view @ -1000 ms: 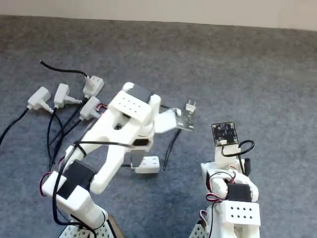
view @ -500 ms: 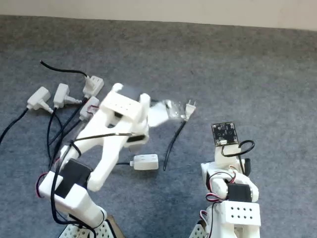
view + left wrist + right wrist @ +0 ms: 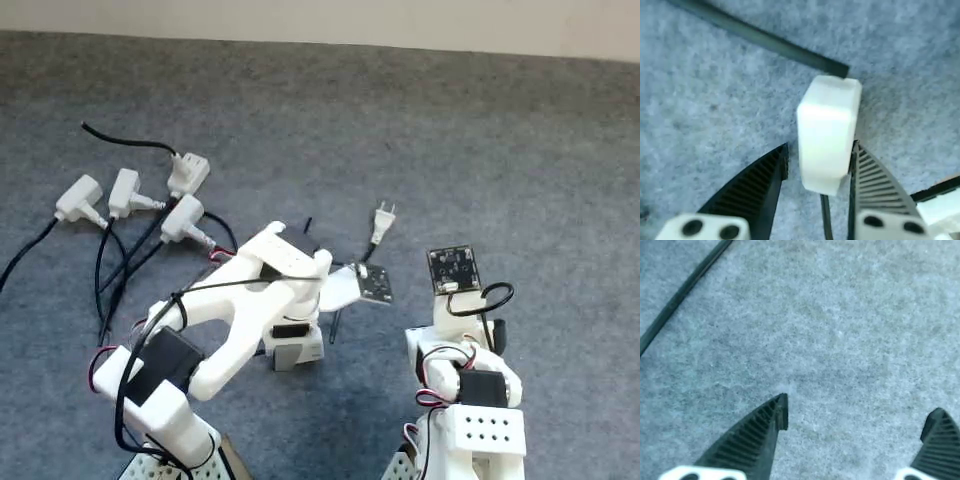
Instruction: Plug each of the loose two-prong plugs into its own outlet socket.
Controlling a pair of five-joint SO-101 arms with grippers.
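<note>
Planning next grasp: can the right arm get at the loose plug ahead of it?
Probably yes. The plug lies bare on the carpet ahead of the right arm. The right end effector is open, and the left arm sits off to the side over the socket block, not across the path.

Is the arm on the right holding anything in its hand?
No, the right hand is open above grey carpet, with nothing between its fingers.

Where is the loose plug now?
High view: the two-prong plug lies on the grey surface right of centre, just beyond both arms, its black cord trailing toward the left arm.
</note>
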